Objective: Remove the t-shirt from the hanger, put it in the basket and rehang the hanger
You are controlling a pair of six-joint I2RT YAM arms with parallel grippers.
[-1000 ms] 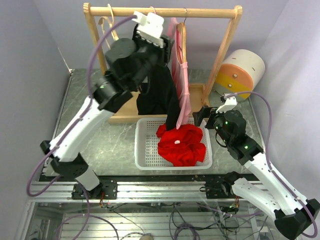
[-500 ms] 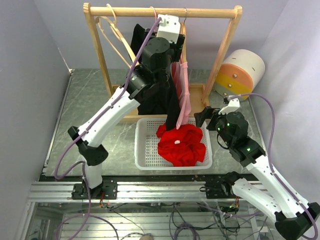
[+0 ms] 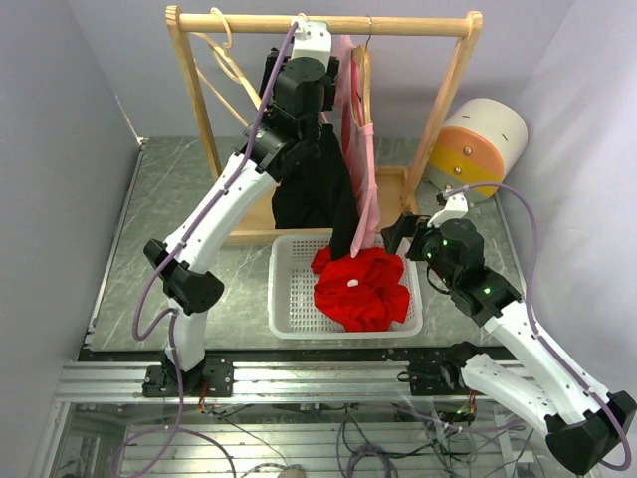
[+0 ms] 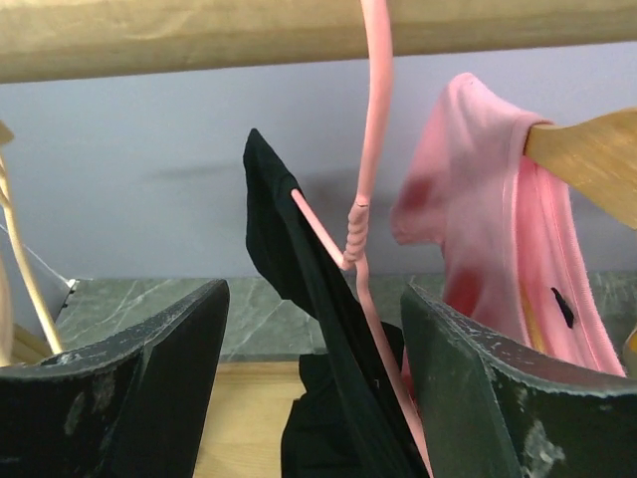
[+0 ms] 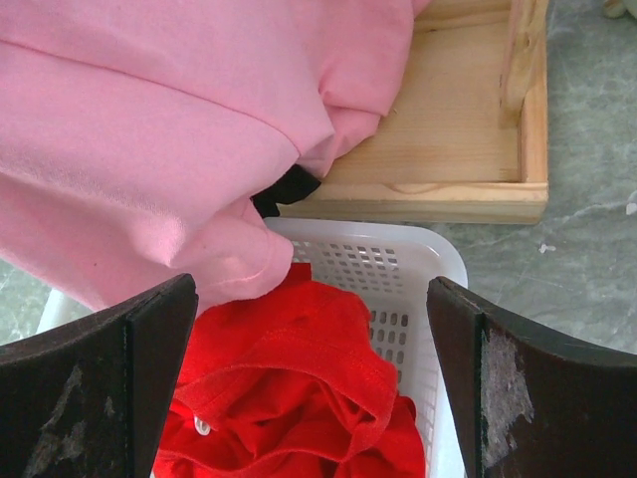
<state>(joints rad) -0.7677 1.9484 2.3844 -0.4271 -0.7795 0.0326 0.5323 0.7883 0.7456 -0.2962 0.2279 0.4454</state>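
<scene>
Plainly the job is only partly done: one crumpled red cotton t-shirt [image 3: 360,289] already lies in the white plastic mesh basket [image 3: 291,287] at the foot of the rack, which I take to be a garment already off its hanger, while two more are still hung from the round wooden rail [image 3: 398,24]. The black t-shirt [image 4: 299,259] remains draped over the thin pink hanger [image 4: 355,234], slumped to one side so that one shoulder rides high on the hanger's arm and the rest sags down towards the basket; beside it the pink t-shirt [image 4: 488,229] sits on a flat wooden hanger [image 4: 587,149]. The left gripper [image 4: 317,299] is up just under the rail with its jaws spread and nothing between them but air, the pink hanger's twisted neck and the black shirt's shoulder lying ahead in the gap, not touched as far as the wrist view shows. The right gripper [image 5: 311,284] is likewise released, hovering low over the basket's far edge near the pink shirt's hem, gripping nothing. What is left, as I judge it, is the whole of the removal for the black shirt: taking hold of cloth or hanger, slipping the shoulder free, and dropping it down
</scene>
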